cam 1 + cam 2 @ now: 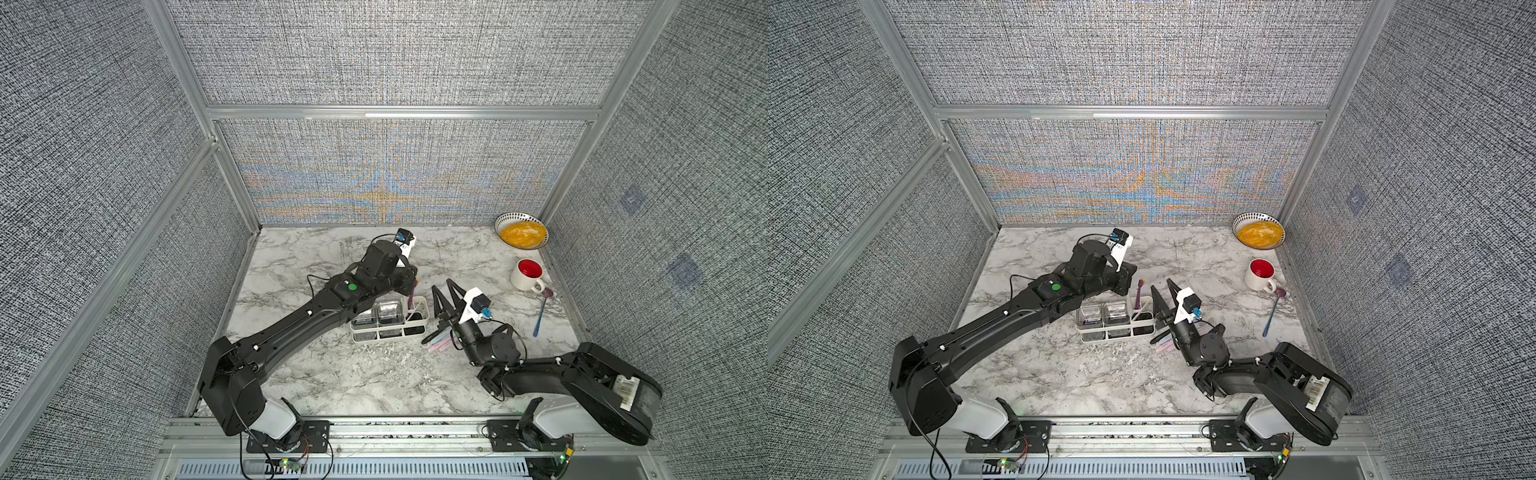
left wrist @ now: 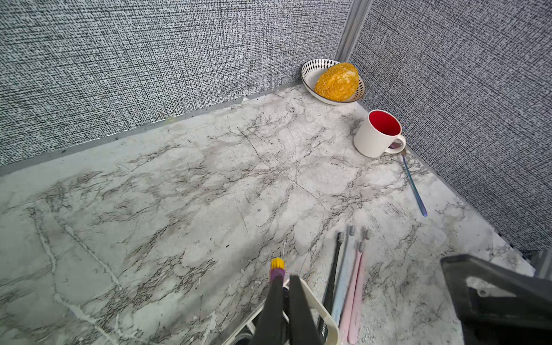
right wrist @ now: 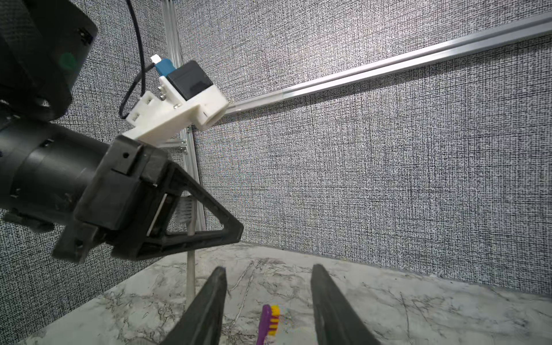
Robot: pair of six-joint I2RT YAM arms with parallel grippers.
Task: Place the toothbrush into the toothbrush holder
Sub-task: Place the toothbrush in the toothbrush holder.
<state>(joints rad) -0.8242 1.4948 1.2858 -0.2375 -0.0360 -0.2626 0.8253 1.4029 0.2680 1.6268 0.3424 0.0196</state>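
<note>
The purple toothbrush [image 1: 1139,294] with yellow bristles stands leaning in the right-end compartment of the white toothbrush holder [image 1: 1113,335], next to a white brush [image 1: 1145,305]. No finger touches it. My right gripper [image 1: 1160,284] is open just right of the holder. In the right wrist view the toothbrush [image 3: 268,321] shows between the spread fingers of the right gripper [image 3: 268,268]. My left gripper [image 2: 286,278] is shut with a white brush between its fingers, above the holder's rim [image 2: 316,301]. The purple toothbrush head [image 2: 277,267] shows past its tips. In a top view the holder [image 1: 386,335] lies partly under the left arm.
Several toothbrushes [image 2: 343,277] (black, blue, pink) lie on the marble table right of the holder, under the right wrist. A white mug with a red inside [image 1: 527,274], a spoon [image 1: 541,311] and a bowl with a yellow sponge [image 1: 521,230] sit along the right wall.
</note>
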